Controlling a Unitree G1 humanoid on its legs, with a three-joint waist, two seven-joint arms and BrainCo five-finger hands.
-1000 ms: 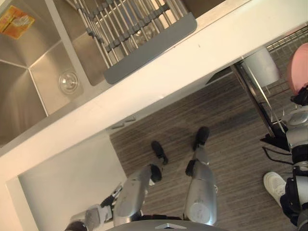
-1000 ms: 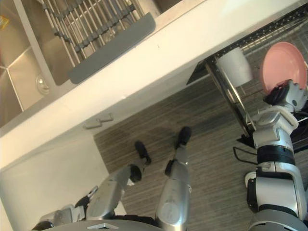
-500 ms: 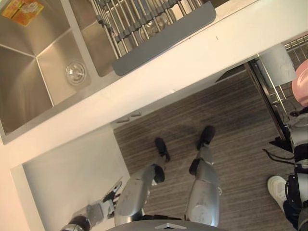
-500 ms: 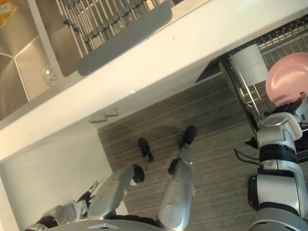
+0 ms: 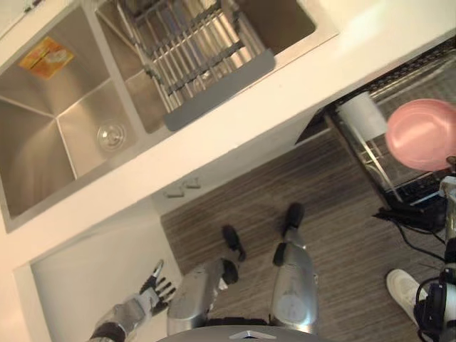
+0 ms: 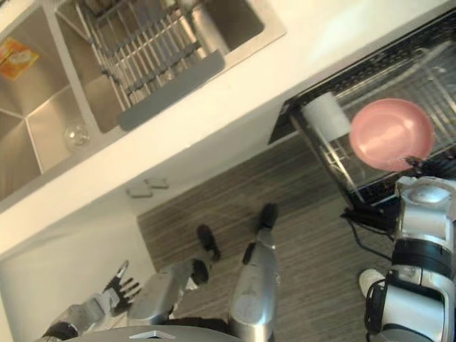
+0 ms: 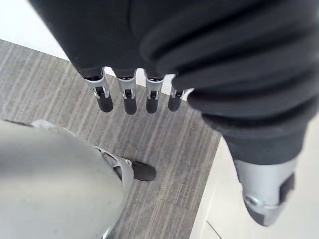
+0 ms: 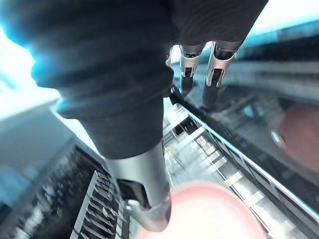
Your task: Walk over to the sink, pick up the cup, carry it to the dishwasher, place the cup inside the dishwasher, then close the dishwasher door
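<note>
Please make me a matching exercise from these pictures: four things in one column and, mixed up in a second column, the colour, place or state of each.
Things:
1. cup
2. plate
3. packet
4. left hand

Descriptions:
a. orange, in the sink
b. open, low beside the white cabinet
c. pink, in the dishwasher rack
d. white, in the dishwasher rack

Pairs: 1-d, 2-c, 3-a, 4-b

left hand point(image 7: 199, 50) and right hand point(image 8: 114, 59): dark ribbed covers, silver dark-tipped fingers point(image 7: 129, 97).
</note>
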